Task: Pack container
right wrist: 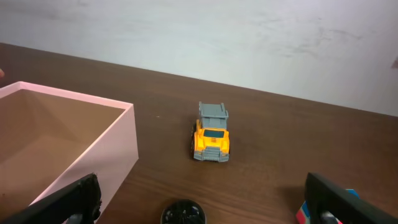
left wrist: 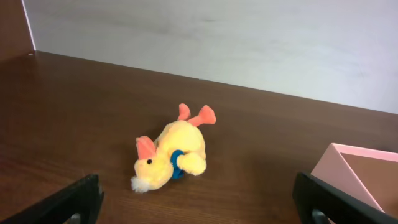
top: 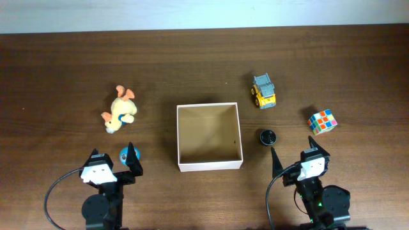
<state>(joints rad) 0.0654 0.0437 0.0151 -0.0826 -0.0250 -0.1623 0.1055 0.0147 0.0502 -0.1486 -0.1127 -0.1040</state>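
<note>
The container [top: 209, 163] is a square shallow white-walled box with a tan inside, empty, at the table's middle. Its corner shows in the left wrist view [left wrist: 348, 171] and its wall in the right wrist view [right wrist: 112, 149]. A yellow plush duck [top: 119, 109] lies left of it, also in the left wrist view [left wrist: 169, 157]. A yellow and grey toy truck [top: 263, 91] stands at the back right, also in the right wrist view [right wrist: 211, 138]. A small black round object [top: 267, 137] and a colour cube [top: 322, 121] lie to the right. My left gripper [top: 114, 162] and right gripper [top: 299, 161] are open and empty near the front edge.
A small blue ball [top: 127, 154] lies behind the left gripper's right finger in the overhead view. The black round object [right wrist: 182, 213] sits just ahead of the right gripper, with the cube's corner [right wrist: 303, 213] by its right finger. A pale wall runs behind the table.
</note>
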